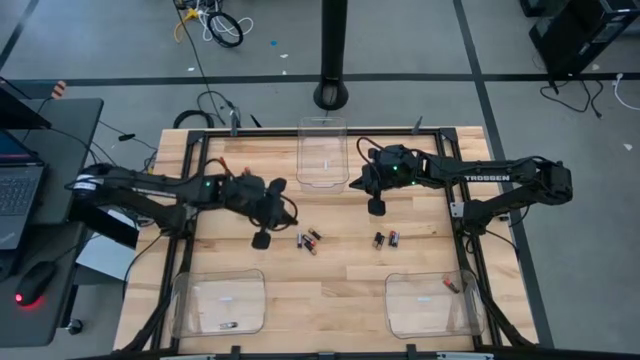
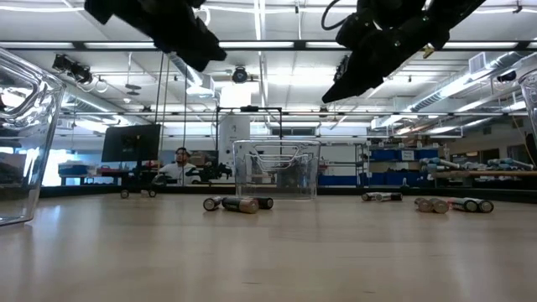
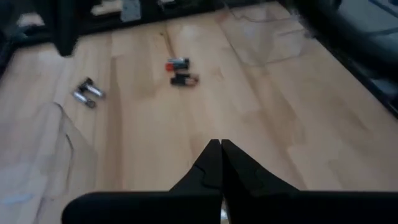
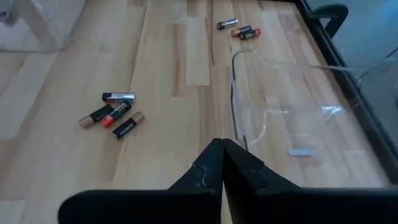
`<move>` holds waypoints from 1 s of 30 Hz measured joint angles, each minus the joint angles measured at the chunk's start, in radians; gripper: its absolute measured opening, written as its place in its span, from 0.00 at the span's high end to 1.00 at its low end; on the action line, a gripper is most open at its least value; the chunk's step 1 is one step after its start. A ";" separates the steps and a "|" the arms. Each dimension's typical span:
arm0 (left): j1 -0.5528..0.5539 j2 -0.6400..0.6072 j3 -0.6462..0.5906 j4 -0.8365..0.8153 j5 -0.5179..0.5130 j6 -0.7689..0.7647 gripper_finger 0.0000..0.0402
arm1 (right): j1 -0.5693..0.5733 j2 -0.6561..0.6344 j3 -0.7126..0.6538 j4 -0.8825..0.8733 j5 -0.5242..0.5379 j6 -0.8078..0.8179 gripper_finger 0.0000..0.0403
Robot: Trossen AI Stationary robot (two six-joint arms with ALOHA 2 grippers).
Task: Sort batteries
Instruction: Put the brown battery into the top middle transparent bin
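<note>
Both arms hang above the worktop (image 1: 340, 290). Left end effector (image 1: 261, 240) and right end effector (image 1: 377, 208) have fingers pressed together, holding nothing. Batteries (image 1: 309, 240) lie loose between them.

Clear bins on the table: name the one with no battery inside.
The far-centre bin, between the two arms, shows nothing inside. The near-left bin holds a dark battery; the near-right bin holds a battery too.

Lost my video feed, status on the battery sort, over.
Left gripper and right gripper: jaws shut, empty, above the table. Loose batteries and mid-table; one in right near bin. Nothing blocking.
</note>
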 joint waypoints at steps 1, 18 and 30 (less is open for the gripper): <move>0.013 -0.002 -0.011 0.005 0.001 0.007 1.00 | 0.000 0.000 0.000 -0.001 0.003 0.011 0.96; 0.176 0.006 -0.304 0.475 0.169 -0.046 0.99 | 0.083 0.131 0.000 0.100 0.082 0.156 0.92; 0.175 0.018 -0.304 0.421 0.002 -0.043 0.99 | 0.209 0.181 0.000 0.139 0.185 0.291 0.87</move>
